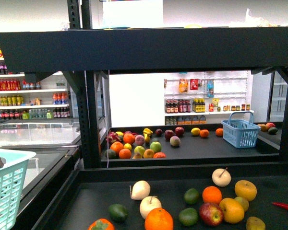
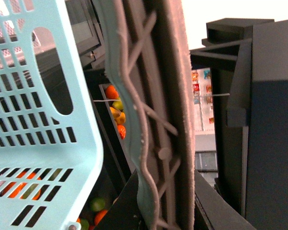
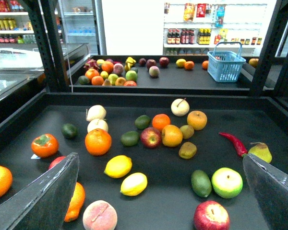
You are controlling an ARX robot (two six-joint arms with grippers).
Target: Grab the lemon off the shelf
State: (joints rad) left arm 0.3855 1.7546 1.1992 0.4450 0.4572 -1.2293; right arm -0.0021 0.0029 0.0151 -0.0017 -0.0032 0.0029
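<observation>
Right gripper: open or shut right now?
Open. The right gripper has its fingers wide apart in the wrist view, nothing between them; the nearest lemon lies loose on the shelf.

We see shelf (image 1: 144, 50) head-on from body camera; right wrist camera looks down on same lower deck, nearer; left wrist camera sits tight against basket (image 2: 33, 120).

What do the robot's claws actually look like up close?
The right claw has two broad, flat fingers, dark grey with a fine grainy surface. Of the left claw only two dark fingertips show, gripping the basket's grey-brown handle, ribbed with a raised criss-cross lattice. No cables or markings are visible.
</observation>
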